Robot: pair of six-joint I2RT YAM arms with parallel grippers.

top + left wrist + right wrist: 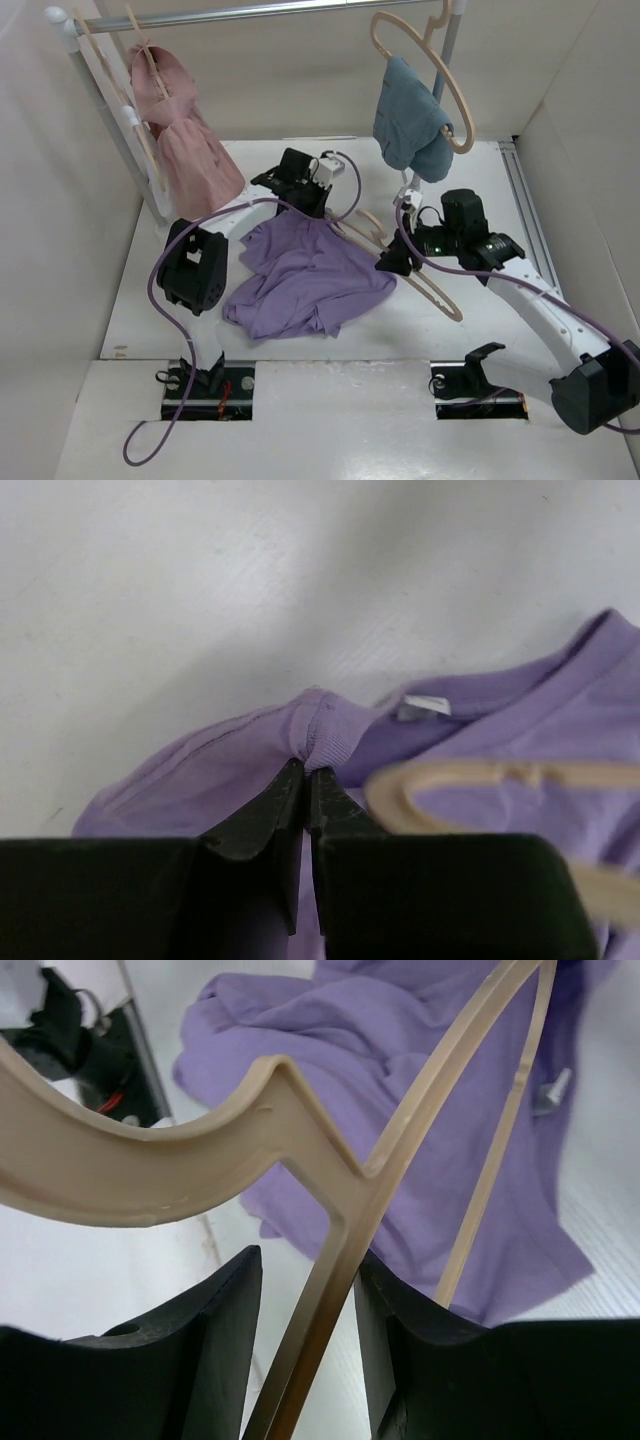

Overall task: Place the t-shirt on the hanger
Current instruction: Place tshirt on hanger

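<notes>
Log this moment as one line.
left hand: shut on t-shirt collar | right hand: shut on hanger | hanger tip near collar | t-shirt on table, not yet hung

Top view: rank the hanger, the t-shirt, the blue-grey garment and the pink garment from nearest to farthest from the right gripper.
1. the hanger, gripped in the right gripper itself.
2. the t-shirt, lying just to its left.
3. the blue-grey garment, hanging on the rail behind it.
4. the pink garment, at the rail's far left end.
</notes>
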